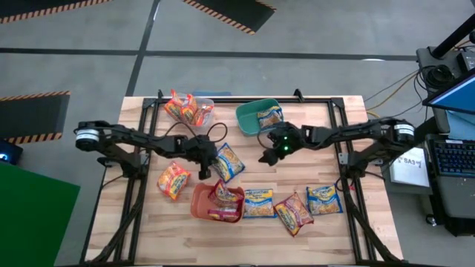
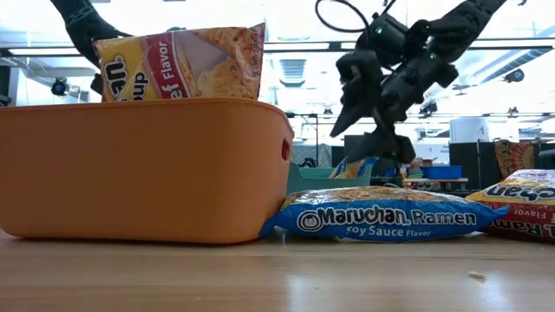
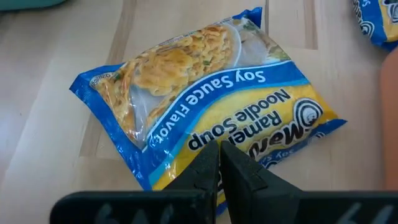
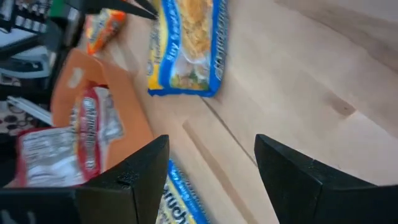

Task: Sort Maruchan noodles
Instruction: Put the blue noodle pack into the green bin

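Grey concrete floor [image 1: 312,44] around the light wood slat table [image 1: 326,230], w/ black-and-yellow hazard-stripe mats [image 1: 230,13] at the far side & left, plus a green panel [image 1: 33,215] at the near left corner. On the right sits a desk w/ a laptop [image 1: 454,107], keyboard, papers & trailing cables [image 1: 386,93]. Low view: big open room behind, bright ceiling light panels [image 2: 303,17], dark monitors [image 2: 473,165] & a blue bin [image 2: 447,172] on far benches.
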Controlling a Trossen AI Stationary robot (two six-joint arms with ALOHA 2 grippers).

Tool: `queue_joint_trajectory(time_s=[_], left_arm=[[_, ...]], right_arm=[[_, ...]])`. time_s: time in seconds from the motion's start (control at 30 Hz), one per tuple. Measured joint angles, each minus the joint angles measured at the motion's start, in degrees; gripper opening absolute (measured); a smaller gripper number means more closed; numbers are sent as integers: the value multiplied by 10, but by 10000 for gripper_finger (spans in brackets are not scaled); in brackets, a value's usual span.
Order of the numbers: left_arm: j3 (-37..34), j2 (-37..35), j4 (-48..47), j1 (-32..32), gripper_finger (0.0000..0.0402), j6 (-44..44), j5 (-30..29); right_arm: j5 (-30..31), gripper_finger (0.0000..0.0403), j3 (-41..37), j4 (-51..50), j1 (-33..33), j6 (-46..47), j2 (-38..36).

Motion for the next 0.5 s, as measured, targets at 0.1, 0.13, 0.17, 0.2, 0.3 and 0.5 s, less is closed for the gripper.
queue_joint_trajectory(time_s=[0.1,0.13,0.17,0.2,0.3,0.5], left_arm=[[-5,15,34,0,0,-5,-11],[-8,21,52,0,0,-7,-16],[-11,30,75,0,0,-9,-21],[-15,39,100,0,0,-11,-28],[-19,67,175,0,0,-20,-78],[-10,62,206,-1,0,9,-91]], right_arm=[[0,236,0,34,1,0,30],[0,240,0,50,1,0,40],[1,244,0,68,1,0,50],[1,248,0,84,2,0,59],[1,258,0,127,2,-2,86],[1,271,7,146,2,-3,133]])
